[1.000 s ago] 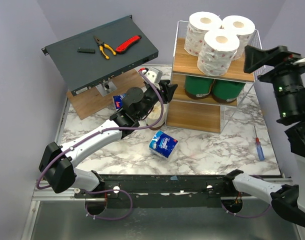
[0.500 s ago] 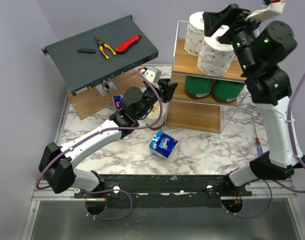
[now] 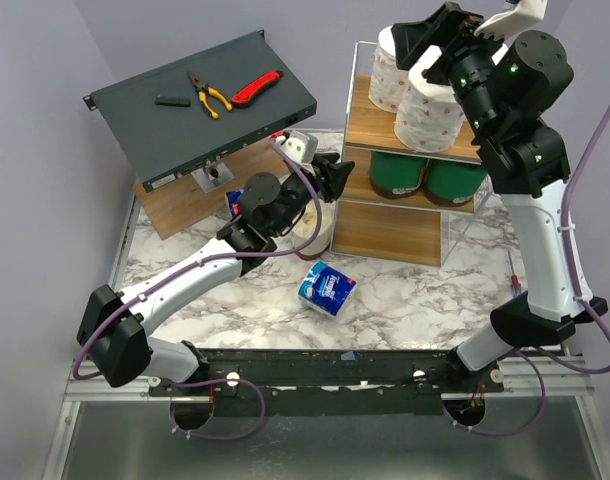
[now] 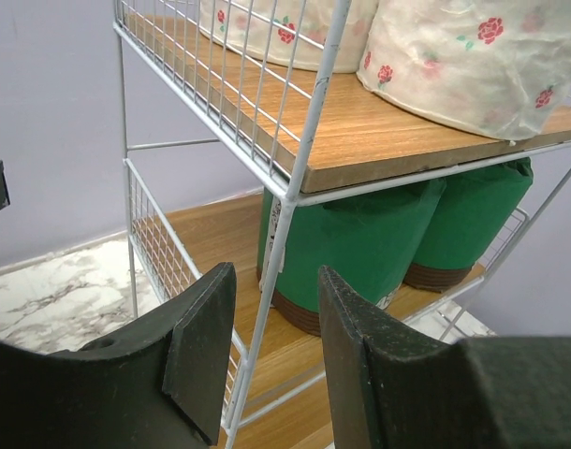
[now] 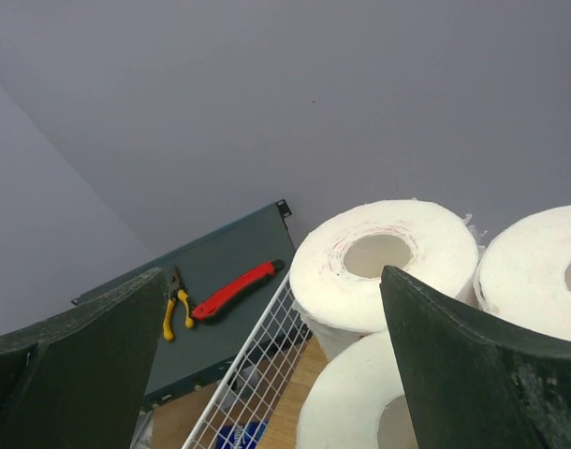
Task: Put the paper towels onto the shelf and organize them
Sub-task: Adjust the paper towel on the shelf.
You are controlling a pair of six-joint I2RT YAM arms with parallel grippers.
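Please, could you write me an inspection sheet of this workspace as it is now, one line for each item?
Surface: marble table top, in use.
Job's things: three white rolls on the top tier of the shelf; two green rolls on the middle tier; one blue pack on the table; a second blue pack and a cream roll partly hidden by the left arm.
Clutter: pliers, red knife and black piece on the slanted grey box; screwdriver at the right.
Grippers: left gripper open, empty, facing the shelf; right gripper open above the top rolls.
Cables: purple cables along both arms.
Surroundings: plain lilac walls.
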